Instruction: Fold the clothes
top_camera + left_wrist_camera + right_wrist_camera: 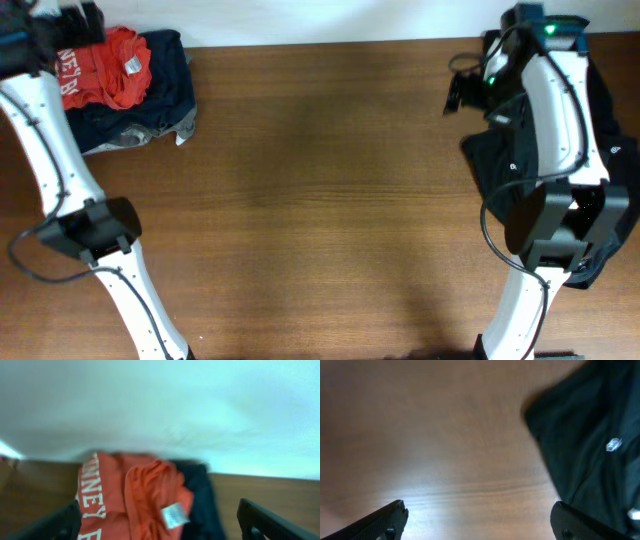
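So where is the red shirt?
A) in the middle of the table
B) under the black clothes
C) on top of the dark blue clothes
C: the red-orange T-shirt lies bunched on top of the dark navy pile at the far left.

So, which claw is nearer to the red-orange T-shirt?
Left. The left claw hovers open at the edge of the T-shirt, in the far-left corner of the table. The right claw is across the table, by the black garment.
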Robot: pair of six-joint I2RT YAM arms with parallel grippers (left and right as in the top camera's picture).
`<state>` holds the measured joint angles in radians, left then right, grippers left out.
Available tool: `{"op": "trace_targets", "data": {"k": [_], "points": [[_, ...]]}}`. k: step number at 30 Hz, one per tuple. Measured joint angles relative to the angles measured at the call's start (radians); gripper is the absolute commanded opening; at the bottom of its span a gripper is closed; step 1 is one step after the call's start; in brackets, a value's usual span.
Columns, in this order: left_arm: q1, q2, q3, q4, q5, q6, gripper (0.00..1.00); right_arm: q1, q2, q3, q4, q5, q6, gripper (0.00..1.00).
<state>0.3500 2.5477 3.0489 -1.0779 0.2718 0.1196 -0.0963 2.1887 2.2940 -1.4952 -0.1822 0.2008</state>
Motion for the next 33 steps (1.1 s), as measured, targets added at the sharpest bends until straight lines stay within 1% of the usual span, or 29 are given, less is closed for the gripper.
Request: {"op": "trace_targets", "data": {"k": [1,6,7,9,13,18,21,24,29,33], "points": [[-0.001,-0.024,0.004,-0.017,0.011,0.0,0.99,0.0,0.0,0.033,-0.008,0.0,-0.003,0.97],[-0.016,-0.122,0.02,-0.13,0.071,0.0,0.99,0.0,0.0,0.376,-0.147,0.0,-0.048,1.0],[-0.021,-0.129,0.02,-0.155,0.08,0.0,0.99,0.0,0.0,0.452,-0.175,0.0,-0.055,0.99],[-0.033,-0.13,0.021,-0.2,0.092,0.0,0.99,0.0,-0.005,0.589,-0.196,0.0,-0.066,0.99],[-0.055,-0.128,0.014,-0.297,0.104,0.0,0.99,0.0,-0.067,0.789,-0.196,0.0,-0.079,0.99],[-0.056,-0.128,0.013,-0.354,0.11,0.0,0.99,0.0,-0.253,0.825,-0.196,0.0,-0.082,0.99],[-0.056,-0.128,0.013,-0.37,0.111,0.0,0.99,0.0,-0.381,0.838,-0.197,0.0,-0.082,0.99],[-0.056,-0.128,0.013,-0.374,0.111,0.0,0.99,0.0,-0.471,0.847,-0.197,0.0,-0.085,0.99],[-0.056,-0.128,0.013,-0.374,0.111,0.0,0.99,0.0,-0.564,0.851,-0.197,0.0,-0.089,0.99],[-0.056,-0.128,0.013,-0.374,0.111,0.0,0.99,0.0,-0.589,0.851,-0.197,0.0,-0.092,0.99]]}}
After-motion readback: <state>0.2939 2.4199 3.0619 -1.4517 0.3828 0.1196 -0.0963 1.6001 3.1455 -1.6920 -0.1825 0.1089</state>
